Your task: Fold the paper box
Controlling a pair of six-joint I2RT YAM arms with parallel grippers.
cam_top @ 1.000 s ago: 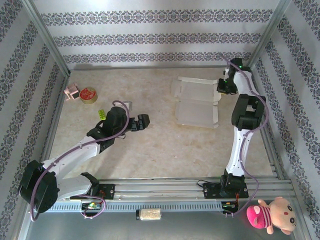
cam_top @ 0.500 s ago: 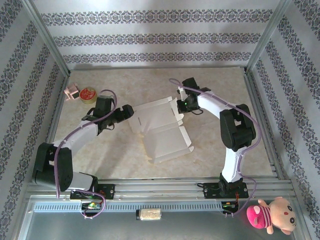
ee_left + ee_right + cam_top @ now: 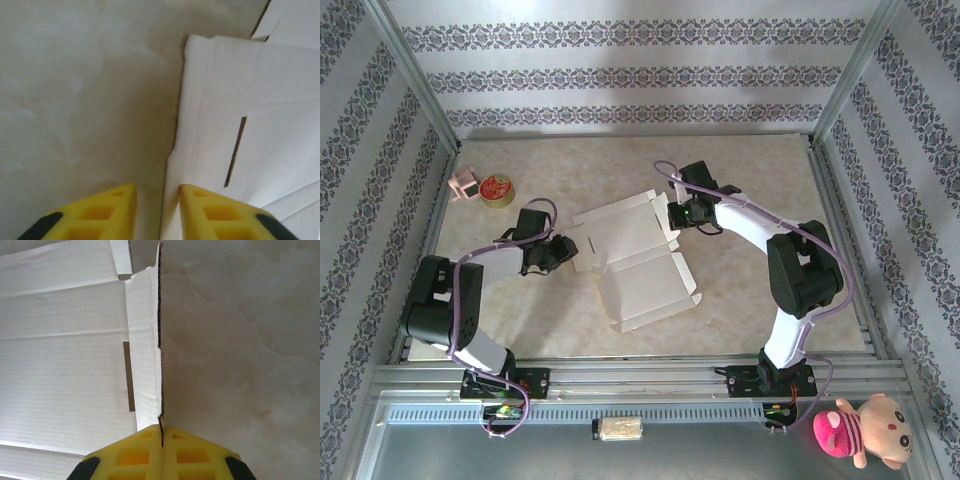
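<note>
The likeliest slip is on the left: the left gripper [image 3: 563, 252] has its fingers a little apart astride the edge of the box's [image 3: 635, 265] left flap [image 3: 200, 125], with bare table [image 3: 760, 290] showing between one finger and the card, so a closing bite that lands off the edge could push the flap flat or shove the whole sheet sideways. The right gripper [image 3: 672, 213] is clamped tight on the thin rim of the right flap [image 3: 145, 340], which stands upright from the sheet (a narrow hold, right at the edge); a hard pull there could tear the crease or let the card slide out, and opposed tugs from both arms could buckle the panels. The box lies open and white side up in the middle of the table, between the two grippers, its left edge in the left fingers and its far right flap in the right
</note>
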